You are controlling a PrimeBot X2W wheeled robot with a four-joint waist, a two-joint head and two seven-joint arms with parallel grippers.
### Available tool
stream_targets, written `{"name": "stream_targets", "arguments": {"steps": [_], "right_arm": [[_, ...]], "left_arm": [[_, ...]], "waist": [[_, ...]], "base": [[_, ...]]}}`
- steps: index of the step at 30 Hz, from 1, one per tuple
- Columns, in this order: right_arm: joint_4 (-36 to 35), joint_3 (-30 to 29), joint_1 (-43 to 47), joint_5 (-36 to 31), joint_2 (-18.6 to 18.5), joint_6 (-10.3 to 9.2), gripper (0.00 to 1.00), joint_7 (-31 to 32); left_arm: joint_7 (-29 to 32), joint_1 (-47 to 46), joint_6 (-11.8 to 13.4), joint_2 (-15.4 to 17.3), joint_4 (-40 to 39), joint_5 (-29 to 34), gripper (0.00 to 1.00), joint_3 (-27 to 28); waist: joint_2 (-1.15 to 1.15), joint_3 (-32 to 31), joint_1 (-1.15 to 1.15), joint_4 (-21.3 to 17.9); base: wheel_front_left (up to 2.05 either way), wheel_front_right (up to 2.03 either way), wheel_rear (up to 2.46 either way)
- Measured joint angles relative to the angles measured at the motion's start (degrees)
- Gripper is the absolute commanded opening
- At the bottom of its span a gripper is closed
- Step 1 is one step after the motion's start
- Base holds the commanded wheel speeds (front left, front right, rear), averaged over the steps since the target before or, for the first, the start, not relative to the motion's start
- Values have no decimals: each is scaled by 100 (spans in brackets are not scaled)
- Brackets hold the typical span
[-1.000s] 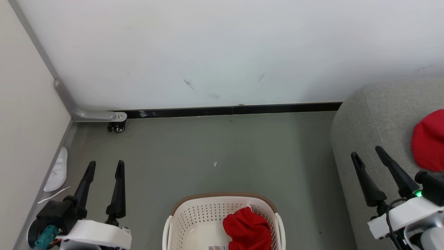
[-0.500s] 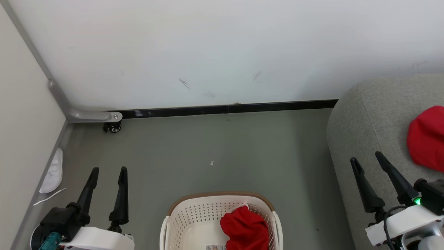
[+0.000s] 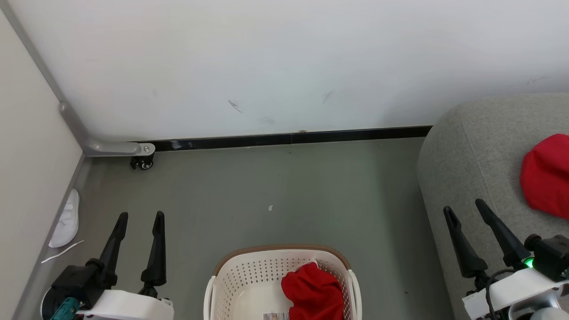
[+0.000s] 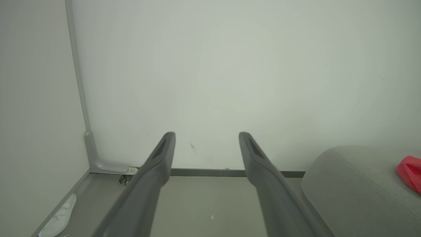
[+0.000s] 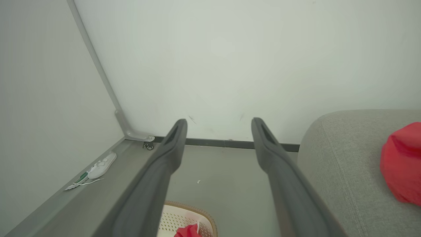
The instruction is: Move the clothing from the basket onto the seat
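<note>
Twice looked back at the earlier head pictures and found the whole scene slid a little leftward: put that down to the camera, not to the things. Found the left gripper (image 3: pixel 140 215) and the right gripper (image 3: pixel 462 205) each slightly lower in the head view than a second before, fingers as far apart as then, gripping nothing.

Noted, at the left edge of the floor (image 3: pixel 275 186), a white slipper (image 3: pixel 64 218) against the side wall (image 3: pixel 26 155), with a thin white strip (image 3: pixel 62 251) just beside it. Saw a grey metal leg (image 3: pixel 106 148) with a small caster (image 3: pixel 142 162) in the floor's far left corner, and a black skirting (image 3: pixel 293 138) running rightward along the back edge up to the seat (image 3: pixel 480 151). Spotted a tiny pale scrap (image 3: pixel 270 207) on the floor between the skirting and the basket (image 3: pixel 249 275). Saw bare floor between the left gripper and the basket.

Located the basket on the near part of the floor, between the two grippers and apart from both. Saw one red garment (image 3: pixel 313 291) bunched against the basket's right wall, right of and nearer than the left gripper, left of and nearer than the right one. Saw the right gripper's spread fingers against the seat's rounded left side. Found a second red garment (image 3: pixel 546 175) lying on the seat's top, right of those fingertips and not touching them.
</note>
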Motion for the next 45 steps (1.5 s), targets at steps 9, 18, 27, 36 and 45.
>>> {"name": "stream_targets", "arguments": {"steps": [9, 18, 27, 36, 45], "right_arm": [[-47, -2, -1, -49, 26, 0, 100, 0], [-103, -4, -1, -92, 44, 0, 100, 0], [-140, -35, -4, -147, 68, 0, 100, 0], [-164, -104, -9, -156, 85, 0, 100, 0], [-280, -109, -44, -172, 49, 0, 100, 0]], "left_arm": [[0, 0, -125, -92, 19, 86, 100, 105], [0, 0, -241, -160, 68, 153, 100, 152], [0, 0, -382, -212, 160, 240, 100, 131], [-14, -2, -461, -275, 242, 291, 100, 107], [-14, -45, -552, -292, 334, 300, 100, 82]], "waist": [[0, 24, 0, -11], [0, 66, 0, -36], [0, 149, 0, -80], [0, 302, 0, -164], [0, 540, 0, -288]], "base": [[0, 0, 0], [0, 0, 0], [0, 0, 0], [0, 0, 0], [0, 0, 0]]}}
